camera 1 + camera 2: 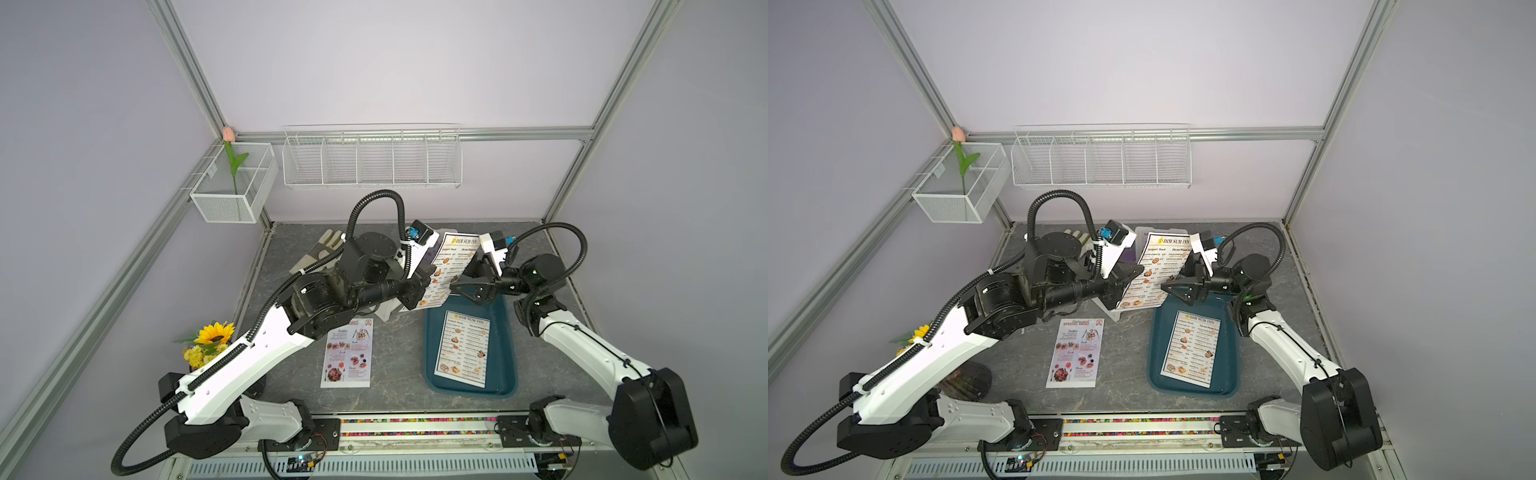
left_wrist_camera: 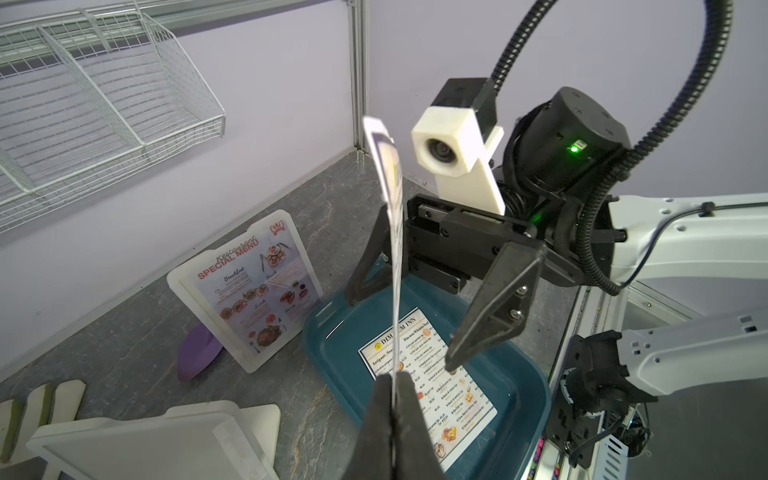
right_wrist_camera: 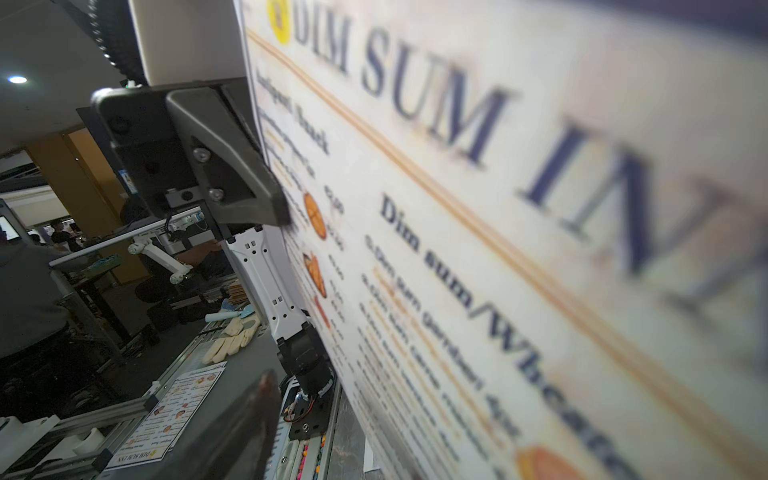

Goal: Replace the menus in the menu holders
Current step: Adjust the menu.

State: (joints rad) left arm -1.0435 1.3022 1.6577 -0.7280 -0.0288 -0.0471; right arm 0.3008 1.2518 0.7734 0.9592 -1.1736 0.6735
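A grey marbled tabletop point(image 1: 395, 361) fills a lilac-walled booth framed in aluminium. Above its middle the left gripper point(image 2: 392, 395) is pinched tight on one edge of a raised DIM SUM INN menu point(image 1: 451, 264). This is a white sheet with a dark heading, a yellow emblem, black lists and small orange food photos. It stands nearly upright and bows a little at its free end. The right gripper point(image 1: 462, 283) faces the sheet with its jaws spread wide; whether either finger touches the paper cannot be told. Just below them a dark teal tray point(image 1: 508, 353) holds a second DIM SUM INN menu point(image 1: 463, 349), flat and face up. A pinkish SPECIAL MENU sheet point(image 1: 347, 353) lies flat on the table beside the tray, on the left arm's side. At the back a white menu holder point(image 2: 176, 284) stands slanted with another SPECIAL MENU point(image 2: 253, 291) in its face. A second white holder point(image 2: 166, 436) sits partly under the left arm. A mesh basket point(image 1: 224, 208) on the side rail holds a tulip point(image 1: 239, 161).
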